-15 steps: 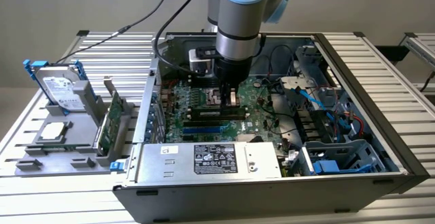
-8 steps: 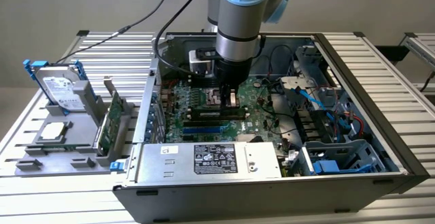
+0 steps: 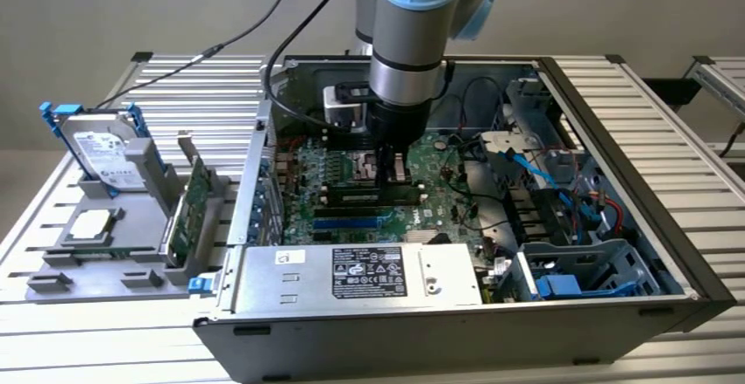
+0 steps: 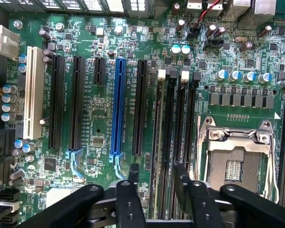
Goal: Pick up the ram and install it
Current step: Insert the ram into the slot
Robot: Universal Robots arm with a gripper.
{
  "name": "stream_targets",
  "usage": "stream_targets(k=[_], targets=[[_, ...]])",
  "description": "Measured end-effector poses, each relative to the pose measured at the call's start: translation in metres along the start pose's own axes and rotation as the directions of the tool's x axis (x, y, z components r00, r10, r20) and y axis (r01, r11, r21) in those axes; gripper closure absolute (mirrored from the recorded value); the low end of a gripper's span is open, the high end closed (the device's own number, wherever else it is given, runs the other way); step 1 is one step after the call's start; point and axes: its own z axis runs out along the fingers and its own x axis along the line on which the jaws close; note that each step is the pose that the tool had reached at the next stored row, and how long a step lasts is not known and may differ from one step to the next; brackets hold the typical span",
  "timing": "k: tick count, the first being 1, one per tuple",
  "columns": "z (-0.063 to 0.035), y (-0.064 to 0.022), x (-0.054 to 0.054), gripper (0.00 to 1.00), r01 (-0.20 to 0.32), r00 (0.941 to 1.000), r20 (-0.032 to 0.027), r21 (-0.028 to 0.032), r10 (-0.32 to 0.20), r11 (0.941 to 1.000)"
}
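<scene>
- Pincer [image 3: 390,173]: two black jointed metal fingers [image 4: 133,183] on a grey and blue arm, lowered into the open computer case [image 3: 652,227]. In the wrist view [image 4: 156,176] the fingers stand apart with a clear gap between them; nothing is clamped.
- Ram [image 3: 370,195]: long, thin, dark stick standing on edge in a memory slot directly under the pincer tips. Its long axis runs from the exterior view's left to its right, flat across the board. In the wrist view [image 4: 167,142] it shows edge-on as a narrow strip in the gap between the fingers, parallel to the neighbouring slots. Whether the fingers touch it, I cannot tell.
- Motherboard [image 4: 99,123]: green, flat, densely studded with small parts and silver-topped capacitors; lies beneath the pincer.
- Blue slot [image 4: 118,107]: long glossy plastic strip, just beside the memory slots and parallel to the ram.
- White slot [image 4: 33,92]: long plastic strip, farther out on the same side as the blue one.
- Processor socket [image 4: 232,161]: square, bare metal frame, on the other side of the pincer.
- Power supply [image 3: 361,272]: grey sheet-metal box with a black label, near the pincer, parallel to the ram.
- Hard drive [image 3: 99,153]: silver, blue rails, upright in a grey holder [image 3: 87,266], well apart from the pincer, outside the case.
- Expansion card [image 3: 187,214]: green, upright, beside the drive.
- Desk [image 3: 686,122]: ribbed aluminium slats.
</scene>
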Motion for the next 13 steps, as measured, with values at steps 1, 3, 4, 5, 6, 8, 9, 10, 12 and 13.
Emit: stream_targets(k=[1, 3, 4, 5, 6, 8, 9, 10, 12, 13], targets=[[-0.001, 0.0008, 0.0, 0.55, 0.0, 1.0, 0.0001, 0.0, 0.0, 1.0], [-0.0042, 0.0027, 0.0, 0.55, 0.0, 1.0, -0.0001, -0.0001, 0.0, 1.0], [-0.0056, 0.0038, 0.0, 0.55, 0.0, 1.0, 0.0, 0.0, 0.0, 1.0], [-0.0069, 0.0053, 0.0, 0.55, 0.0, 1.0, 0.0, 0.0, 0.0, 1.0], [-0.0078, 0.0069, 0.0, 0.55, 0.0, 1.0, 0.0, 0.0, 0.0, 1.0], [-0.0093, 0.0095, 0.0, 0.55, 0.0, 1.0, 0.0, 0.0, 0.0, 1.0], [-0.0108, 0.0102, 0.0, 0.55, 0.0, 1.0, 0.0001, 0.0, 0.0, 1.0], [-0.0126, 0.0105, 0.0, 0.55, -0.001, 1.0, 0.0, -0.0001, 0.001, 1.0], [-0.0162, 0.011, 0.0, 0.55, -0.001, 1.0, 0.0001, 0.0, 0.001, 1.0], [-0.0182, 0.0113, 0.0, 0.55, -0.001, 1.0, 0.0001, -0.0001, 0.001, 1.0]])
